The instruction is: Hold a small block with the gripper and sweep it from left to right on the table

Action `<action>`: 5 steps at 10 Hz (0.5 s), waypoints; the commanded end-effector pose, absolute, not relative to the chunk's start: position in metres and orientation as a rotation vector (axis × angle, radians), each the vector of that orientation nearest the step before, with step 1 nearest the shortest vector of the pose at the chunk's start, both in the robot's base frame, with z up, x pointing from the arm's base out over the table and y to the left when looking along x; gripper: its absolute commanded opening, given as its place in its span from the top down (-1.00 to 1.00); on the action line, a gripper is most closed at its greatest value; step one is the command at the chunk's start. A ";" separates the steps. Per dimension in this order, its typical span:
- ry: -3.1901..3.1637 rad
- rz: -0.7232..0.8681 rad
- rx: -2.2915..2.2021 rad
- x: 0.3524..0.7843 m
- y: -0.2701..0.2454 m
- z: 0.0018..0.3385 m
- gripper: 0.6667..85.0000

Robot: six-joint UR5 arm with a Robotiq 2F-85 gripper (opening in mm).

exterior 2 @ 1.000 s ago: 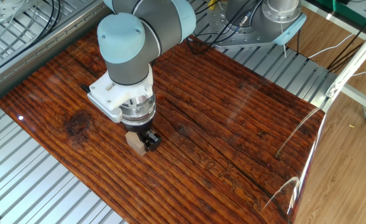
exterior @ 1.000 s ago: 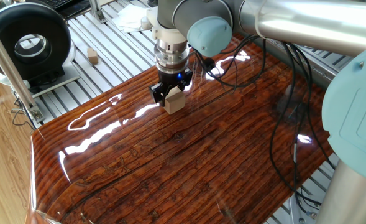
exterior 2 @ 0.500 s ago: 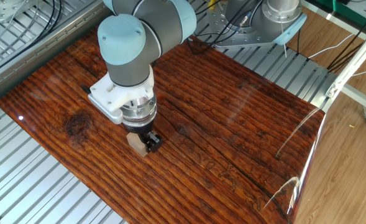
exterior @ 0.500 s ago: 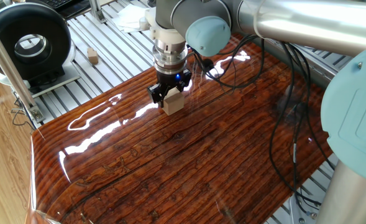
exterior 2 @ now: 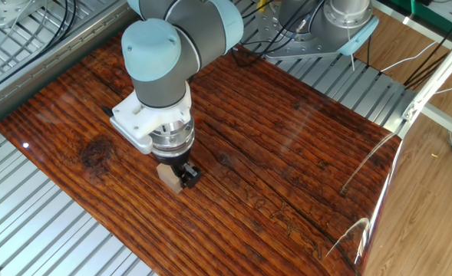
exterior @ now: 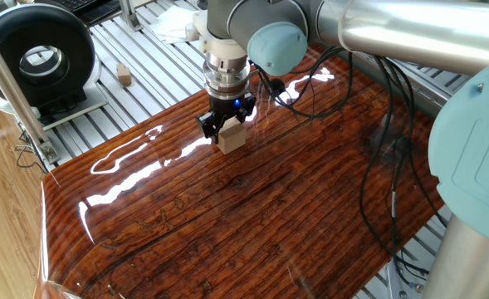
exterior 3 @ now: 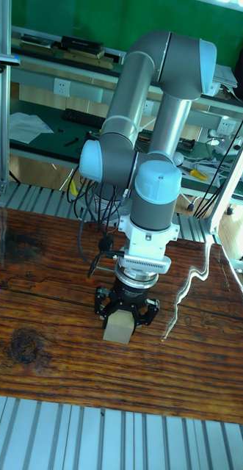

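My black two-finger pincer point(exterior 3: 125, 314) pinches the pale beige wooden cube point(exterior 3: 120, 327) on the glossy reddish-brown desk point(exterior 3: 48, 345); grasp done, I judge most of the sweep remains.

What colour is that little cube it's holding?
Pale beige wood: the small block, clearest in one fixed view.

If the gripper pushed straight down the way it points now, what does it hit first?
The gripper points down, shut on the small block. Below lies only the table; the block seems to rest on it already, though contact is hard to confirm.
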State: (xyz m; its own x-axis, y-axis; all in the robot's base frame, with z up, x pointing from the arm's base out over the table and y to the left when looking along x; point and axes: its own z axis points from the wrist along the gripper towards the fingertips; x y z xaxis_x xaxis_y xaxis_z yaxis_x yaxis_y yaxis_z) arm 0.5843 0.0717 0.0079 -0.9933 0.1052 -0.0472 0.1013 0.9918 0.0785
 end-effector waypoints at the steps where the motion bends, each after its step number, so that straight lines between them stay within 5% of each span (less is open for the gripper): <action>1: 3.081 0.143 0.170 0.585 0.074 0.009 0.99; 5: 3.081 0.155 0.177 0.586 0.079 0.010 0.99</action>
